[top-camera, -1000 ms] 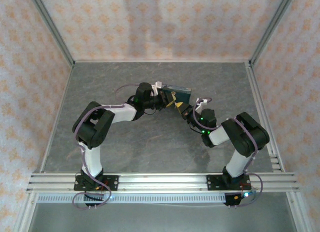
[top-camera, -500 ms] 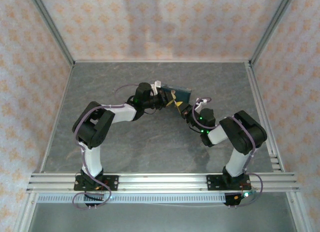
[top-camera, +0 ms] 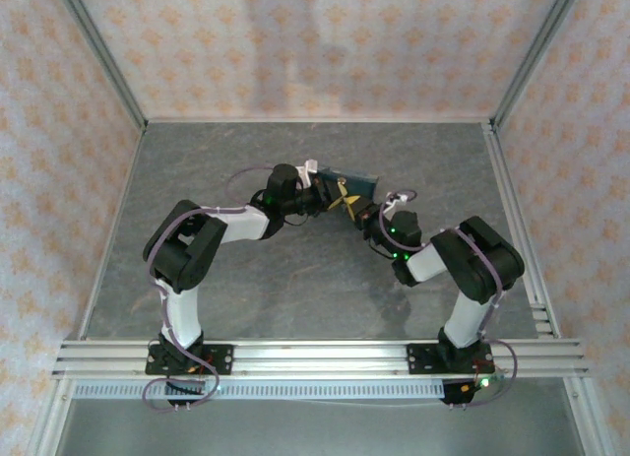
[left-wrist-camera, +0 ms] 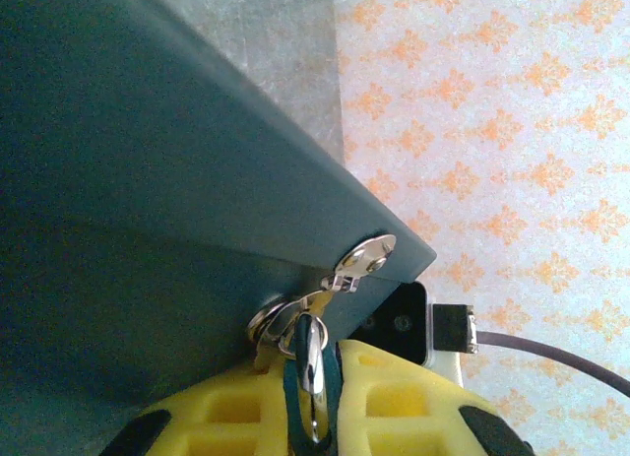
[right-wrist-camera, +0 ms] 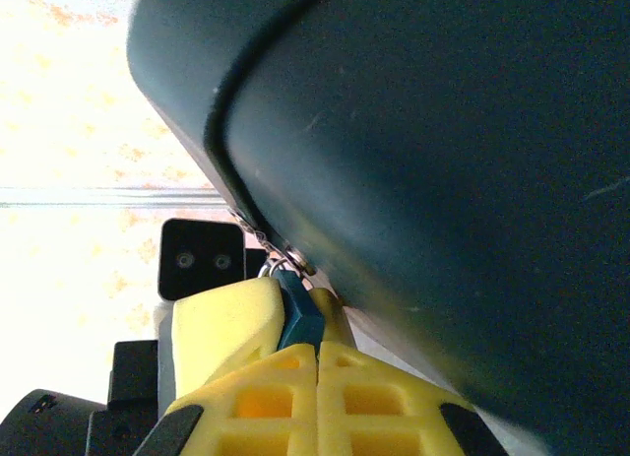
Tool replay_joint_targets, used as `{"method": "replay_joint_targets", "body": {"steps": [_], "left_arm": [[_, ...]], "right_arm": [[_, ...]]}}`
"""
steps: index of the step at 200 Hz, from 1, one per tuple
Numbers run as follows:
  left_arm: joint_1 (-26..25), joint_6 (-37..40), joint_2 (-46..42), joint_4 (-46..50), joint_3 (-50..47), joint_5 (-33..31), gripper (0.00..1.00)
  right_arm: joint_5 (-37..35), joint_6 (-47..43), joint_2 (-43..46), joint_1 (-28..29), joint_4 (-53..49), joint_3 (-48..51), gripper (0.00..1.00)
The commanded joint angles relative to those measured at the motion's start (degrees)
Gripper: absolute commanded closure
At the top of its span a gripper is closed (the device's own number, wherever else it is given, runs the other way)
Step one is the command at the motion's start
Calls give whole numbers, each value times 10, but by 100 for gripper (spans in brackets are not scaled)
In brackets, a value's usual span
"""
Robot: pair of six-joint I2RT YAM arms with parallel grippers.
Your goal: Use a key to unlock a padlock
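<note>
The padlock (left-wrist-camera: 313, 372) is a small teal-edged body with a silvery face. It sits edge-on between the yellow pads of my left gripper (left-wrist-camera: 313, 417), which is shut on it. Its shackle hangs through the silver hasp (left-wrist-camera: 362, 259) on the dark-blue box (left-wrist-camera: 148, 180). In the right wrist view the padlock (right-wrist-camera: 300, 318) shows as a blue block right at the tips of my right gripper (right-wrist-camera: 317, 362), whose pads are pressed together. The key is hidden. From above, the left gripper (top-camera: 335, 193) and right gripper (top-camera: 352, 208) meet at the box's (top-camera: 356, 183) front edge.
The box stands mid-table, toward the back, on the grey tabletop (top-camera: 246, 279). Patterned walls and aluminium posts (top-camera: 108, 62) enclose the table. A rail (top-camera: 315, 356) runs along the near edge by the arm bases. The left gripper's yellow finger (right-wrist-camera: 221, 323) shows in the right wrist view.
The right arm has crept a little to the left, toward the box and the left gripper. The left arm and the box have hardly moved.
</note>
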State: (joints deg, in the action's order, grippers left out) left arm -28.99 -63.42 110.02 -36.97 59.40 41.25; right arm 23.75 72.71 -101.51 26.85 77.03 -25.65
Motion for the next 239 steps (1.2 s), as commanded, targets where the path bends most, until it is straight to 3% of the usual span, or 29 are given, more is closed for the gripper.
{"method": "replay_joint_targets", "body": {"steps": [1,47,118,182,208,239], "left_arm": [[-31,14,-2,-23,8,48,100],[-49,25,-2,-23,-4,52,100],[-32,35,-18,-63,-28,57,100],[-24,32,-25,-110,-40,51,100],[-21,39,-26,-111,-42,47,100],[-16,38,-28,-117,-45,43,100]], "right_arm": [[-20,13,-21,2,5,-35,100],[-27,77,-49,4,28,-72,100],[8,313,-59,4,36,-111,100],[-53,486,-14,25,36,-76,100],[-81,503,3,43,36,-79,100],[-66,494,-4,36,35,-79,100]]}}
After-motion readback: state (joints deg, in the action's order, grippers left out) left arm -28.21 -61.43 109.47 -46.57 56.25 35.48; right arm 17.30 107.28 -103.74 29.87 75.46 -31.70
